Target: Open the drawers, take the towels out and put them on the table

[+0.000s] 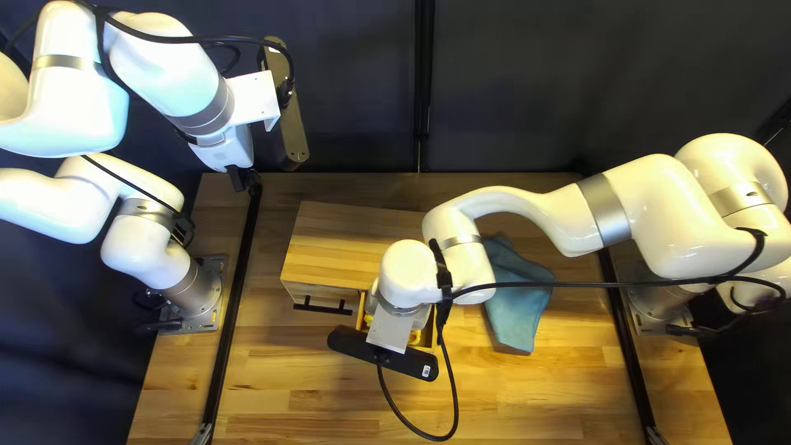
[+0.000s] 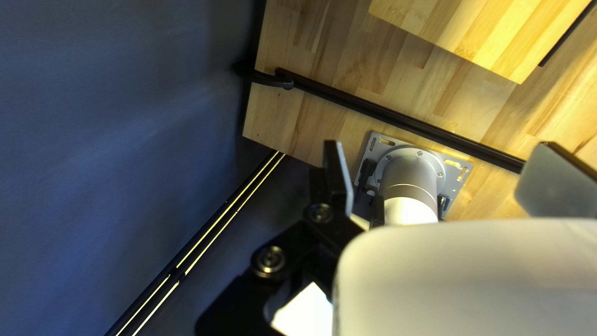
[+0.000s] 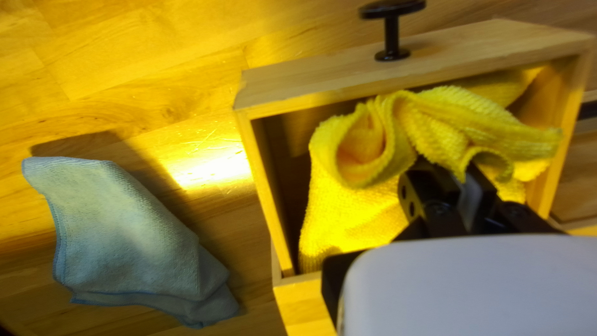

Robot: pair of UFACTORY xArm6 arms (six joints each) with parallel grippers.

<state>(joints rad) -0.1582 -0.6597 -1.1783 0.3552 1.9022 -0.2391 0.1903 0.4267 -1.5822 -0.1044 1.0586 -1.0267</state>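
- One blue towel lies crumpled on the table, just beside the open drawer and clear of it; that part of the task looks finished
- The open drawer stands pulled out from the front of the cabinet; the yellow towel is inside it, bunched up, with a fold rising to about the rim
- The right gripper reaches down into this drawer; its fingers are pinched close together on a fold of the yellow towel, and the cloth drapes over their tips; the hold seems made, but the towel is not yet lifted out
- The left gripper is spread wide and has hold of nothing; it hangs high above its own arm's base at the table's left edge, well apart from the cabinet
- The second drawer, next to the open one, looks shut, its black handle flush with the cabinet front; what it holds cannot be seen
- By my reading, the task is about half done; left to do are lifting the yellow towel out, laying it on the table, then opening the second drawer and emptying it if it holds a towel
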